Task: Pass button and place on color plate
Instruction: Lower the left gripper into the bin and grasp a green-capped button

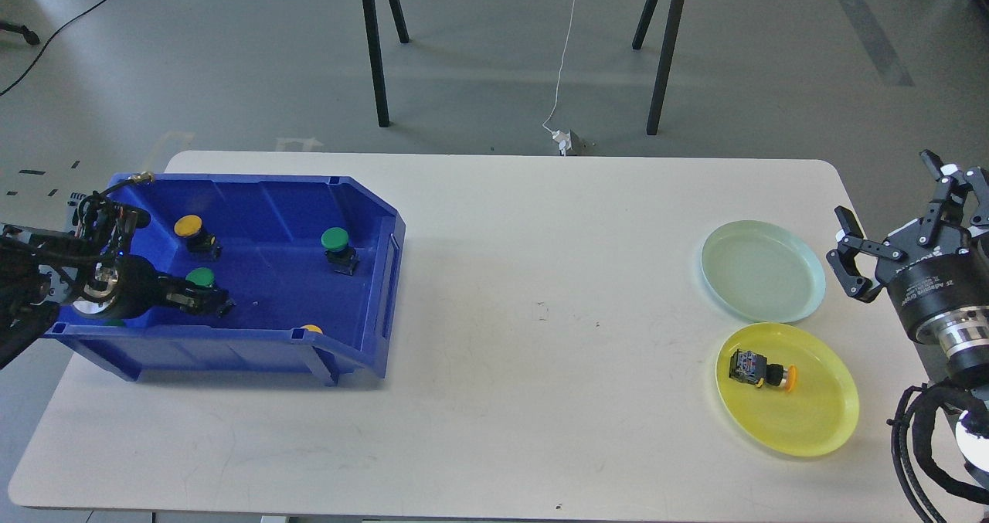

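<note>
Yellow plate (819, 422) near table edge (888, 399)

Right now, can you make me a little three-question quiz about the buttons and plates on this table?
1. True or false: the yellow plate has a button lying in it.
2. Which plate has nothing in it? A) the pale green plate B) the yellow plate
3. Fill in: the left tool is reaching inside the ____ bin, close to a green button.

Key: 1 true. 2 A. 3 blue.
</note>
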